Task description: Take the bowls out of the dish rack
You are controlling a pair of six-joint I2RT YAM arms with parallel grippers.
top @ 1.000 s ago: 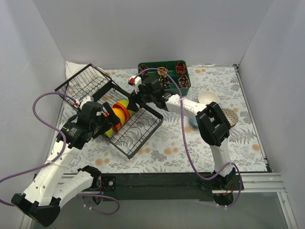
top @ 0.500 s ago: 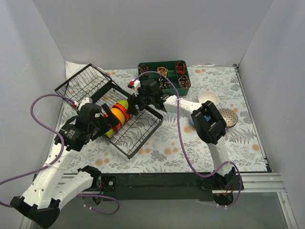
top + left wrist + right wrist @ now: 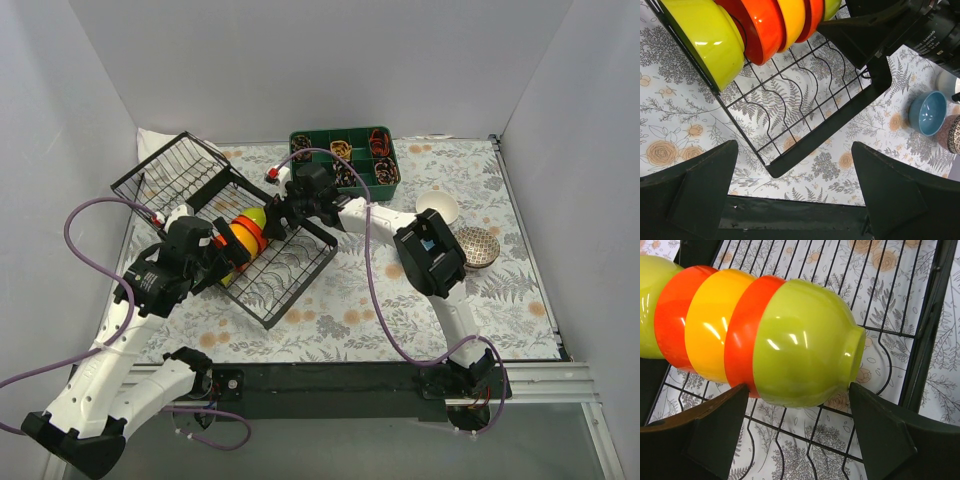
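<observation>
Sideways, bowls (image 3: 765, 340) nested, row diag across rack (image 3: 290, 272)

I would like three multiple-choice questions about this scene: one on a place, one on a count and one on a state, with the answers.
1. Where is the blue bowl?
A. on the table, outside the dish rack
B. inside the rack
C. on top of another bowl

2. How many bowls stand in the rack?
A. three
B. seven
C. five

3. How do they sit there?
A. flat, mouth up
B. on edge, nested in a row
C. scattered apart

Answers:
1 A: the left wrist view shows it on the flowered cloth beyond the rack's corner.
2 C: the right wrist view shows lime, red, yellow, red, lime.
3 B: each sits inside its neighbour, turned sideways.
</observation>
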